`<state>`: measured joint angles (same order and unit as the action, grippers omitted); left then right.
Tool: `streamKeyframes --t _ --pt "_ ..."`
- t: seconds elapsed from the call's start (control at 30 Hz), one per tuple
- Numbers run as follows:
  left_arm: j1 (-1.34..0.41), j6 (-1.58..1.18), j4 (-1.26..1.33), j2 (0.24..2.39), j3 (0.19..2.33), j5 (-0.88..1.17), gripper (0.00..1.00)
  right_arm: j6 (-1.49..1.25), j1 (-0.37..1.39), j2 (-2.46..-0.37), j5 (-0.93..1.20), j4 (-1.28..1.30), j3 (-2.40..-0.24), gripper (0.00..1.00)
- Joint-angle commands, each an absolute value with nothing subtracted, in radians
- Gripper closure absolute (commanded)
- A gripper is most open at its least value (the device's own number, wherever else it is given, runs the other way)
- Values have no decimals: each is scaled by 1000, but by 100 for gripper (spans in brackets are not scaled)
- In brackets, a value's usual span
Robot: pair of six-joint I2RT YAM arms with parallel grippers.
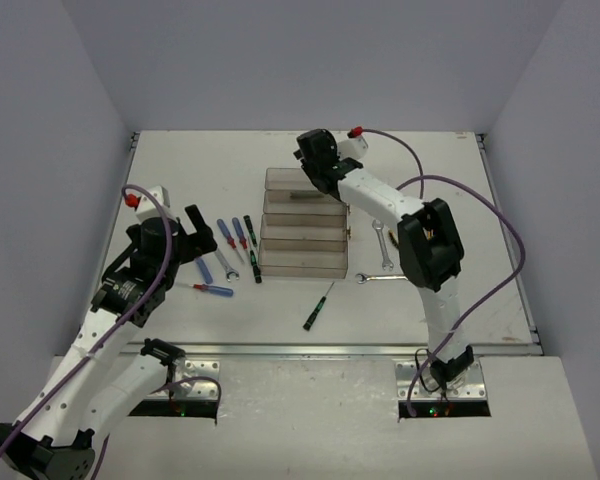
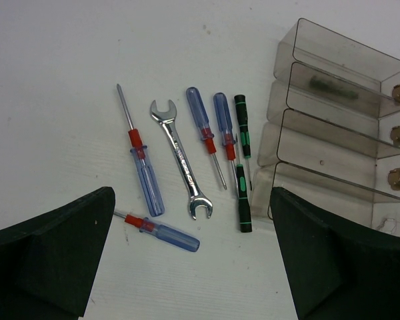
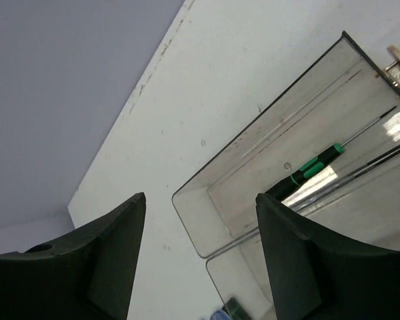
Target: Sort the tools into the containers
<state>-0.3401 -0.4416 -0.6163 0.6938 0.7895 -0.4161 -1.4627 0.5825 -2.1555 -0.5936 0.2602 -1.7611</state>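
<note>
- The four clear trays (image 1: pixel 302 270) stand joined in a row at the middle of the top view, stacked from the centre upward.
- In the uppermost tray (image 3: pixel 217 193) lies a black screwdriver with green marks (image 3: pixel 311 167). It slants along the floor with its tip toward the upper right of the right wrist view.
- The right gripper (image 3: pixel 200 260) hangs over that tray's upper edge with its fingers spread wide and nothing between them. The screwdriver's handle end runs behind the right-hand finger.
- The left gripper (image 2: pixel 190 267) is likewise spread and grips nothing. Its fingers fill the lower corners of the left wrist view.
- Above the gap, on the white table (image 1: pixel 460 200), lie a silver wrench (image 2: pixel 182 160), four blue-and-red screwdrivers (image 2: pixel 147 180) and two black handles with green marks (image 2: pixel 243 200). The black handles are just left of the trays.
- The lowest screwdriver's tip lies just beside the left-hand finger.
- In the top view a loose black screwdriver (image 1: pixel 318 306) lies below the trays, and two wrenches (image 1: pixel 382 243) lie to their right.
</note>
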Motion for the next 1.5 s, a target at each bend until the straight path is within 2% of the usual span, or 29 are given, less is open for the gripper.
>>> streamKeyframes --t 0.0,0.1,0.2,0.27,0.33,0.43,0.57,0.67,0.8,1.0,1.07,1.1,1.2,1.23,1.47 --pt "-348 -430 -578 699 798 -424 0 -1231 612 -1973 -597 429 -1759 28" --pt "-354 -389 -571 748 815 -343 0 -1081 638 -1794 -559 422 -1484 19" --pt "-417 -382 -612 884 875 -268 0 -872 624 -1582 -438 311 -1237 19" --pt "-656 -459 -639 994 925 -371 0 -823 549 -1408 -378 370 -1139 19" --pt "-853 -512 -650 1150 974 -453 0 -784 462 -1275 -224 426 -1021 18" --pt "-964 -535 -605 1305 1035 -416 0 -700 362 -1136 -172 493 -950 17" --pt "-1049 -506 -483 1500 1053 -326 19 -580 337 -981 -229 635 -969 13" --pt "-1072 -509 -475 1625 1091 -320 22 -552 330 -922 -250 681 -977 10" --pt "-1085 -523 -456 1759 1119 -298 33 -543 327 -878 -231 700 -958 10" --pt "-1092 -528 -434 1830 1109 -263 42 -541 327 -882 -196 701 -949 10" --pt "-1095 -528 -432 1843 1100 -245 54 -543 327 -881 -203 698 -955 10" --pt "-1096 -529 -429 1848 1096 -237 57 -544 327 -880 -206 699 -957 10" --pt "-1117 -529 -438 1850 1091 -228 91 -547 327 -875 -210 699 -968 10" --pt "-1134 -530 -448 1839 1092 -225 98 -546 327 -874 -214 700 -973 10" --pt "-1187 -508 -544 1684 1138 -195 100 -536 327 -871 -233 708 -1020 10"
